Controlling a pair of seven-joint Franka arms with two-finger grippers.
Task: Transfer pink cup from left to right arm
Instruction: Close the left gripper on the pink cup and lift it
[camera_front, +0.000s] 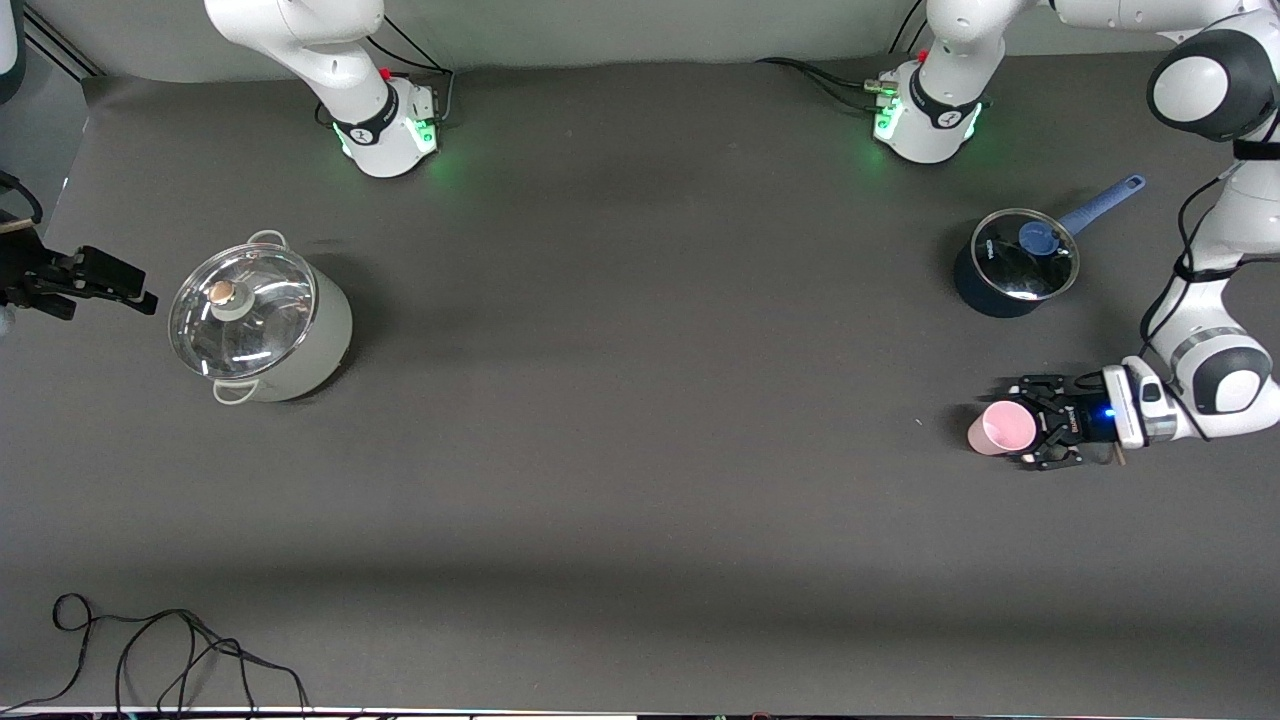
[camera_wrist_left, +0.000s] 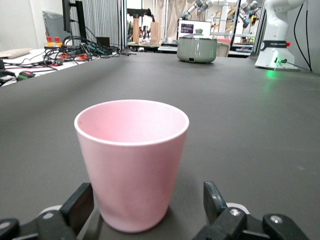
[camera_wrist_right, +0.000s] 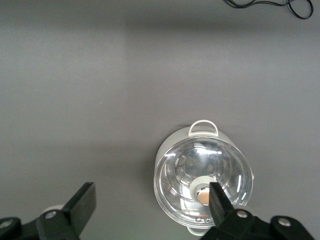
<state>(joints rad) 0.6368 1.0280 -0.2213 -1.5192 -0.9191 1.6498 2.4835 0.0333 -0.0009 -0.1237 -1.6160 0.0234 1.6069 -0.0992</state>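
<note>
Your bench (camera_front: 620, 420) is one wide surface covered by a plain dark grey mat, with both white arm bases lit green along its edge farthest from the front camera. In the left wrist view you can see the room past that mat: cluttered desks with tangled cables, a monitor and more robot arms.

The biggest thing you have on the bench is the pale grey-green stockpot with a domed glass lid and looped side handles (camera_front: 262, 320), standing toward the right arm's end. Next in size is the dark blue saucepan with a glass lid and a long blue handle (camera_front: 1012, 264), toward the left arm's end. A loose black cable (camera_front: 170, 650) lies coiled on the mat at the edge nearest the front camera.

Your small pale pink plastic cup (camera_front: 1000, 428) stands upright on the mat, nearer the front camera than the saucepan. The left end effector (camera_front: 1045, 436) sits low around it; its fingers (camera_wrist_left: 79, 206) are spread to either side of the cup with a visible gap, not gripping it.

The right end effector (camera_front: 105, 285) waits in the air beside the stockpot at the right arm's end, fingers spread and holding nothing.
</note>
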